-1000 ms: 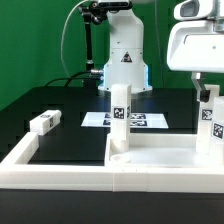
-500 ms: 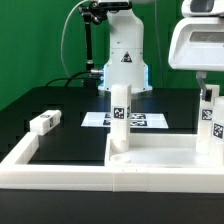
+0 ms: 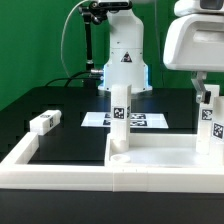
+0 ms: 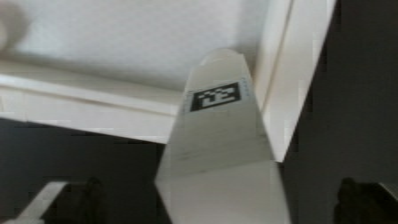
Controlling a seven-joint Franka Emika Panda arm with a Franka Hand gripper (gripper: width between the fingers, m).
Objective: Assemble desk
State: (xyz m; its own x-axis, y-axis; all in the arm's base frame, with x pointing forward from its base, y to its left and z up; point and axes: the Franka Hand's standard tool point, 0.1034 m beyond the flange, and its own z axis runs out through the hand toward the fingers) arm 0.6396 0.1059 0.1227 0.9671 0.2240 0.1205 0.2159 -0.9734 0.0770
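The white tabletop panel [image 3: 165,158] lies at the front, on the exterior view's right, hollows facing up. One tagged white leg [image 3: 121,112] stands upright at its far left corner. A second tagged leg [image 3: 210,122] stands upright at the far right corner. My gripper [image 3: 207,88] is over another upright leg, at the near right corner, and open. In the wrist view the leg [image 4: 222,130] rises between the dark fingertips [image 4: 64,200], with a gap on each side, and the tabletop [image 4: 107,50] lies beneath it. A fourth leg [image 3: 44,122] lies loose on the black surface at the left.
The marker board [image 3: 145,120] lies flat behind the tabletop, in front of the robot base [image 3: 124,62]. A long white rim [image 3: 30,160] frames the black surface at the front left. A green backdrop stands behind.
The gripper housing has turned in place over the near right leg. The legs and the tabletop have not moved.
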